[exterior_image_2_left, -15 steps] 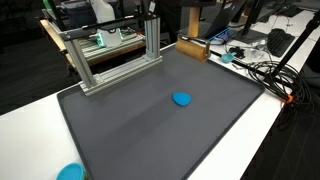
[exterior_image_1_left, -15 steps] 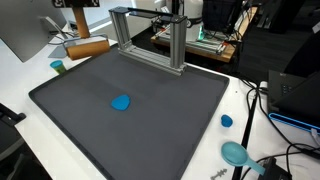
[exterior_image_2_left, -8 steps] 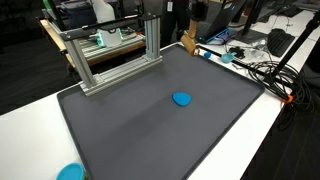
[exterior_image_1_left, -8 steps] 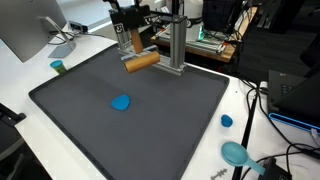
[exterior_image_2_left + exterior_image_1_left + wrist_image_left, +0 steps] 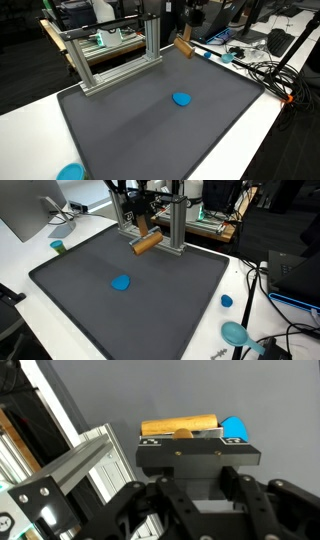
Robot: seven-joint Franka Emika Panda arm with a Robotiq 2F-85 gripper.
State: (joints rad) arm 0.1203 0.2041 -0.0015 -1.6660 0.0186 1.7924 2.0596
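While aloft, wooden cylinder (image 5: 150,242) clamped crosswise within the gripper (image 5: 143,233).

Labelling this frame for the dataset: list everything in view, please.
table: one, white, under everything
mat: one, dark grey, on the table
frame: one, aluminium, mat's far edge
wooden dowel: one, tan, held in the air by the gripper
disc: one, blue, mid-mat
small cap: one, blue, on table beside mat
round thing: one, teal, table's near corner
small cup: one, teal, table, opposite side of mat
cables: several, black, table edge
gripper: one, black, shut on the wooden dowel
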